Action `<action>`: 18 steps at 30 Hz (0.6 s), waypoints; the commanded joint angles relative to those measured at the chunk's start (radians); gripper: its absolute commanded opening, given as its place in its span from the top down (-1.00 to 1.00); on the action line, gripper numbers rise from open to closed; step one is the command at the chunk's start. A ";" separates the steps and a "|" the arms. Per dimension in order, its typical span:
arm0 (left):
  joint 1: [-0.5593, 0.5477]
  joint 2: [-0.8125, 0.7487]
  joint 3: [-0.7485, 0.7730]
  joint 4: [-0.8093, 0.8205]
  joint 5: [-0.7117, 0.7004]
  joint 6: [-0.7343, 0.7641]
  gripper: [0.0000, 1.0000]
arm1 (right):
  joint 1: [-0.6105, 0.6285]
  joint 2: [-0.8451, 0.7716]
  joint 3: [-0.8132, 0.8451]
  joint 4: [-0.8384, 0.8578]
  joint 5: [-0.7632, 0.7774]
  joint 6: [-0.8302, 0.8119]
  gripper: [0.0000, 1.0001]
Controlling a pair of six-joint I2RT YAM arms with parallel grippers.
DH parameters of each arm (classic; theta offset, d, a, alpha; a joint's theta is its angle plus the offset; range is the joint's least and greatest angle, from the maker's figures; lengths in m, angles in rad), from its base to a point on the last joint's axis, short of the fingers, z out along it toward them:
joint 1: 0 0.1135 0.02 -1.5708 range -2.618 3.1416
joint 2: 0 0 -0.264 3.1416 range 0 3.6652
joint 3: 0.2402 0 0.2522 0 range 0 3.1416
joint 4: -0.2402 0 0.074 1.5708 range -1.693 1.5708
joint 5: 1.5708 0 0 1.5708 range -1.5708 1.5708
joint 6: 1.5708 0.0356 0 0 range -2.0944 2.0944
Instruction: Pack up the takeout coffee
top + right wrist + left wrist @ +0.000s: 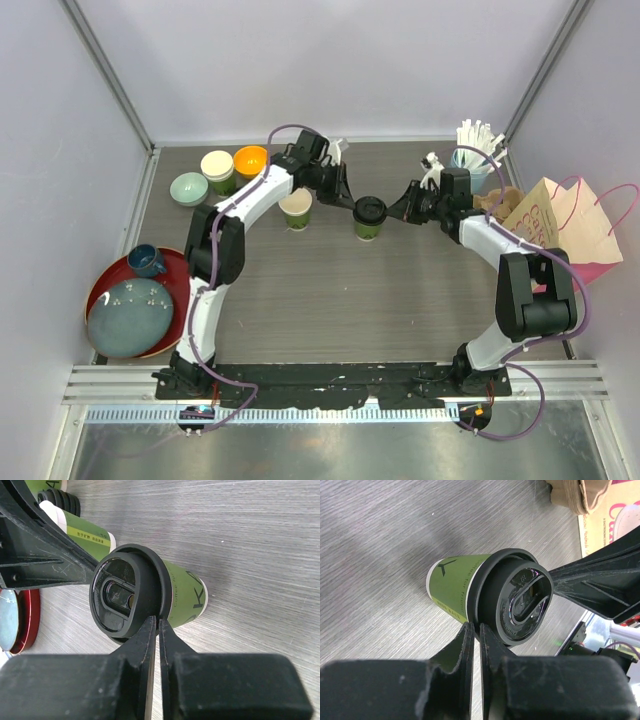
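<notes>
One takeout coffee cup [368, 222], green with a black lid [369, 209], stands at the table's middle back. In the left wrist view the lid [520, 600] tops the green cup wall [454, 587]. My left gripper [347, 199] is shut, its tips [474, 629] touching the lid's rim from the left. My right gripper [398, 213] is shut too, its tips [158, 624] against the rim of the lid [125, 597] from the right. Neither holds anything. A second green cup [296, 209] stands open, without a lid, just left of the first, under the left arm.
A pink and kraft paper bag [565, 225] lies at the right, with a brown carrier [500, 200] beside it. The light-blue cup of straws [472, 155] is at back right. Bowls [250, 160] sit at back left. A red tray [110, 275] holds a plate and a mug.
</notes>
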 commanded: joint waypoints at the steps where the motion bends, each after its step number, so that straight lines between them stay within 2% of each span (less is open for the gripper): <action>1: -0.038 0.058 0.046 -0.160 -0.043 0.067 0.75 | 0.026 0.001 0.035 -0.231 0.023 -0.072 0.79; 10: -0.035 0.023 0.145 -0.194 -0.017 0.113 0.42 | 0.026 -0.003 0.110 -0.271 0.004 -0.081 0.64; 18: -0.031 0.028 0.231 -0.229 -0.023 0.128 0.32 | 0.026 -0.026 0.168 -0.304 0.015 -0.089 0.51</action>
